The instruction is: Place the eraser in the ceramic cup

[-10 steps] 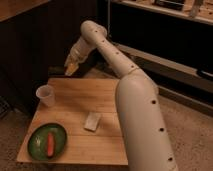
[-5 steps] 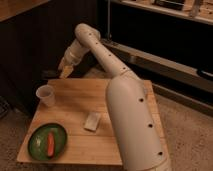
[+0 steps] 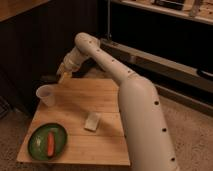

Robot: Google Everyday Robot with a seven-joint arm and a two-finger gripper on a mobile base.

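A green plate (image 3: 34, 148) lay at the near left corner of the wooden surface (image 3: 107, 95), carrying an orange, carrot-like stick (image 3: 50, 144) set roughly upright in the view. Behind the plate, near the left edge of the surface, stood the ceramic cup (image 3: 46, 95): small, white, handleless, wider at the rim than at the base, and leaning slightly in the view. Just behind and to the right of the cup, over the far left corner of the surface, the claw (image 3: 62, 76) pointed downward and to the left; it was closed, but whether it was holding anything thin could not be told. A dark patch (image 3: 49, 78) lay at the far edge of the surface just left of the claw; it could not be told whether this was the eraser, and the eraser could not be made out with certainty anywhere else. Near the middle of the surface, well apart from the cup, lay a pale beige flat pad (image 3: 92, 121), rectangular and set at a slight angle. The white arm (image 3: 107, 62) ran from the claw up to an elbow and then down to the right, widening into a thick segment that overlapped the right edge of the surface.
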